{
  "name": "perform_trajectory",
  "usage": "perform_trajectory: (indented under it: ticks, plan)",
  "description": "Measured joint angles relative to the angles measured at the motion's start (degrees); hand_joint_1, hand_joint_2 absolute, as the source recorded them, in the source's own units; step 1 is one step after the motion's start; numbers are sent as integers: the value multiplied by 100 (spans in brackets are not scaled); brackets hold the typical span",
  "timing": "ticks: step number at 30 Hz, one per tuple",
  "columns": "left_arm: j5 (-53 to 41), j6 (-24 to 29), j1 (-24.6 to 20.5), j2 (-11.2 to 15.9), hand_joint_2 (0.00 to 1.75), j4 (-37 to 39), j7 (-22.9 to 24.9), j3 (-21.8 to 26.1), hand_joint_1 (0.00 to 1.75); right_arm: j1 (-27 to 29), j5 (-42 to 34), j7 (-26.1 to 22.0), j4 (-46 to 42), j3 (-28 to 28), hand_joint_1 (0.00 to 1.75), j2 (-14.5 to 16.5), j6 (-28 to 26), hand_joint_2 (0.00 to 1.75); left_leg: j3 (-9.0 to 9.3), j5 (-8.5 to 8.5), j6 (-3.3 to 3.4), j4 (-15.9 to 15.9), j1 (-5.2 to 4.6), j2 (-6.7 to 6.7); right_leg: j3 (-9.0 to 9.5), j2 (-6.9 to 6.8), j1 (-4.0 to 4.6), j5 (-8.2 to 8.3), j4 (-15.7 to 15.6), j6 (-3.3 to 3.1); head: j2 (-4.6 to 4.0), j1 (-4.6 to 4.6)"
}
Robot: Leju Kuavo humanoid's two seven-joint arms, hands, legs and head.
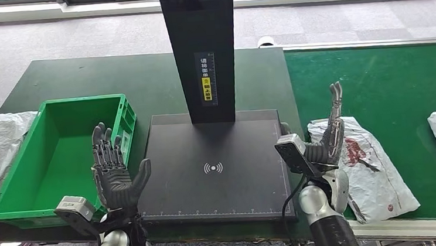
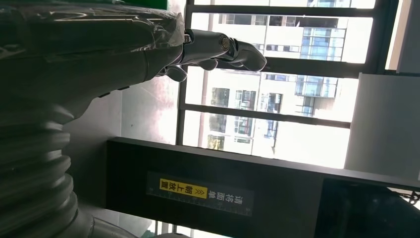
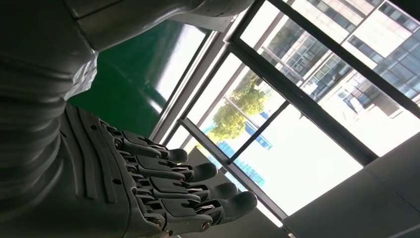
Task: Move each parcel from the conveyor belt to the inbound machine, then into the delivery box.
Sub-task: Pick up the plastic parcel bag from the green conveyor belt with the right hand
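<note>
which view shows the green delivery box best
The head view: the green delivery box shows whole and open-topped on the table, beside the inbound machine, with the left hand raised in front of it. The left wrist view may catch a green sliver; the right wrist view faces windows.

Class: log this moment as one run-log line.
left hand open | right hand open beside parcel | scanner plate bare | green box empty

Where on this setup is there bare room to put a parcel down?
The black scanner platform in front of its post is bare, and so is the green crate. The belt is bare beyond the parcels; nearer, the grey parcel and the right robot hand crowd it.
</note>
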Motion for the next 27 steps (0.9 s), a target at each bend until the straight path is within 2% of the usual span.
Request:
perform_trajectory:
  ticks: [11,13,15,17,19,22,27]
  plan:
    - [1,0,13,0,175,-9,0,15,0,-25,111,55,136,-58,0,-54,-18,175,1,1,0,0,0,0,0,0,1,0,0,0,0,0]
    - [8,0,15,0,175,-11,0,16,0,-25,664,437,142,-150,0,-57,-109,175,1,1,0,1,0,0,0,-1,0,0,0,0,0,0]
    - [29,0,25,0,175,-11,-1,16,0,-32,1692,1056,142,-379,0,-82,-216,175,1,0,0,1,-1,-1,0,-2,-1,0,0,0,0,0]
    - [57,5,50,-1,175,-17,-5,16,0,-55,2631,1596,147,-740,0,-151,-258,175,0,0,1,2,-2,-2,1,-3,-4,0,-1,1,0,0]
    - [84,15,78,-5,175,-40,-4,16,0,-98,3233,2169,191,-1162,0,-254,-222,175,0,-1,3,3,-4,-5,1,-6,-8,0,-1,2,0,0]
    - [109,38,92,-10,175,-94,25,17,0,-155,3412,3013,471,-1718,0,-487,87,175,-1,-6,13,6,-5,-12,5,-11,-11,-1,-3,4,1,0]
    - [154,41,95,-14,175,-139,63,30,0,-130,3118,3291,977,-2226,0,-804,280,175,0,-9,21,8,-8,-2,2,-4,-15,2,-3,12,1,0]
